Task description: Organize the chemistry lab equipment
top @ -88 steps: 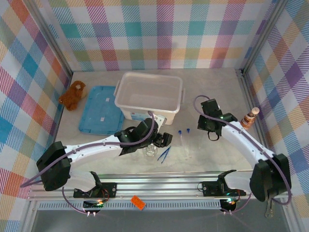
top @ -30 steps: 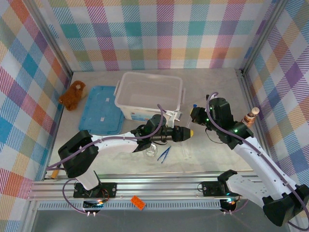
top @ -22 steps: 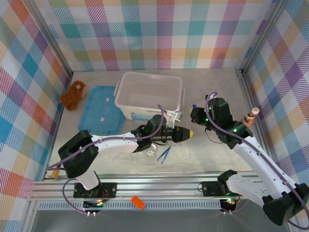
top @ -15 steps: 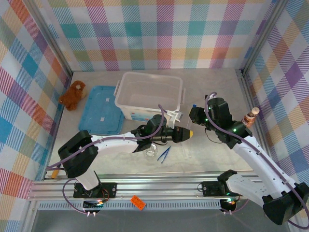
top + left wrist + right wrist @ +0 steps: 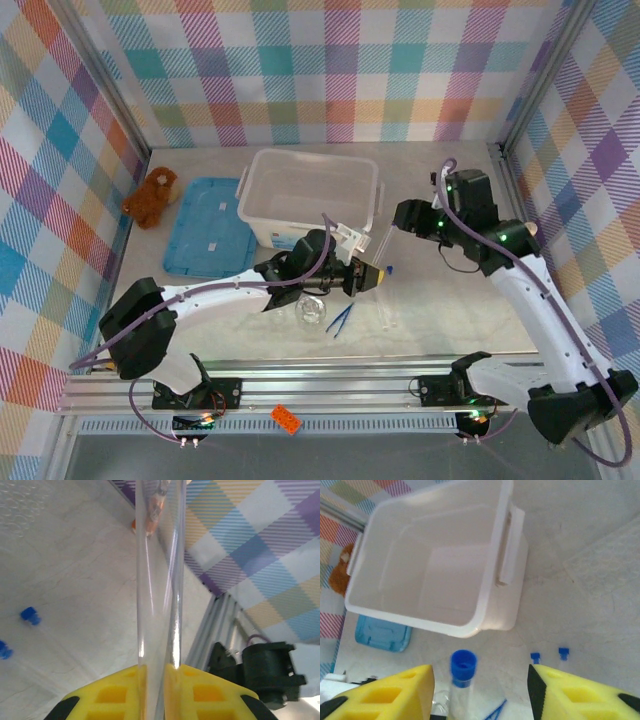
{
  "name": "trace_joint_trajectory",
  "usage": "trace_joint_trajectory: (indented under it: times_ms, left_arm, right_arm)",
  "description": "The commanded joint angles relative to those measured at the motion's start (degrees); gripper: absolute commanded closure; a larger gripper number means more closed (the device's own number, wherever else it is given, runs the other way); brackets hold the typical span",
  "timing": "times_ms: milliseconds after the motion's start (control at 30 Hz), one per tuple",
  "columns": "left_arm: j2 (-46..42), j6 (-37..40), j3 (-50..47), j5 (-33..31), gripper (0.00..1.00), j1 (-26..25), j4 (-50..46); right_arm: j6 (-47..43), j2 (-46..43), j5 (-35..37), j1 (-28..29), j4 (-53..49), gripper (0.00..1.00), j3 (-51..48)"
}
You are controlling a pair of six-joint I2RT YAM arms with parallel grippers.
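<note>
Clamping a clear tube (image 5: 156,580) between its yellow pads (image 5: 210,692), the left end effector (image 5: 366,276) holds it over the middle of the surface (image 5: 450,310), just near and right of the white bin (image 5: 310,195). The right end effector (image 5: 479,684) has its fingers spread wide and grips nothing. The tube's blue cap (image 5: 463,666) stands between them, touching neither.

This looks like a hand-over, and the risk lies in the timing. If the left one lets go before the right has a firm hold, the smooth tube could slip and roll off across the surface. The cap sits nearer one finger than the other, so closing from here may push the tube sideways. Pinching only the cap could pull it loose.

The left wrist view shows the grip itself: pads tight on the tube wall, low on its length. The right wrist view shows the cap's offset, the bin's open mouth beyond, and two small blue caps on clear tubes lying on the table. The top view shows the other items waiting near the front edge: two more tubes (image 5: 387,312), a round dish (image 5: 312,310) and tweezers (image 5: 340,318).
</note>
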Motion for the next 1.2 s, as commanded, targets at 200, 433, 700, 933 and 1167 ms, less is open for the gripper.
trace_joint_trajectory:
  times_ms: [200,433,700,933,1167]
  left_arm:
    - [-2.5,10.6,-2.2,-2.6,1.0,0.3,-7.0]
    - [-3.7,13.5,-1.9,-2.8,1.0,0.3,-10.1]
    - [-4.8,13.7,-2.9,-2.8,1.0,0.3,-10.1]
    - [-4.5,14.3,-2.8,-2.1,1.0,0.3,-10.7]
    - [-4.5,15.0,-2.8,-1.7,1.0,0.3,-11.4]
  right_arm:
    - [-7.4,3.8,-24.1,-5.9,-7.2,0.44,-0.6]
    - [-7.9,6.1,-26.9,-5.9,-6.5,0.44,-2.1]
    - [-7.2,6.6,-27.6,-5.9,-4.5,0.44,-4.6]
    - [-6.3,7.8,-32.1,-5.9,-1.8,0.47,-5.6]
    - [-6.2,8.8,-33.1,-5.8,-0.8,0.56,-5.8]
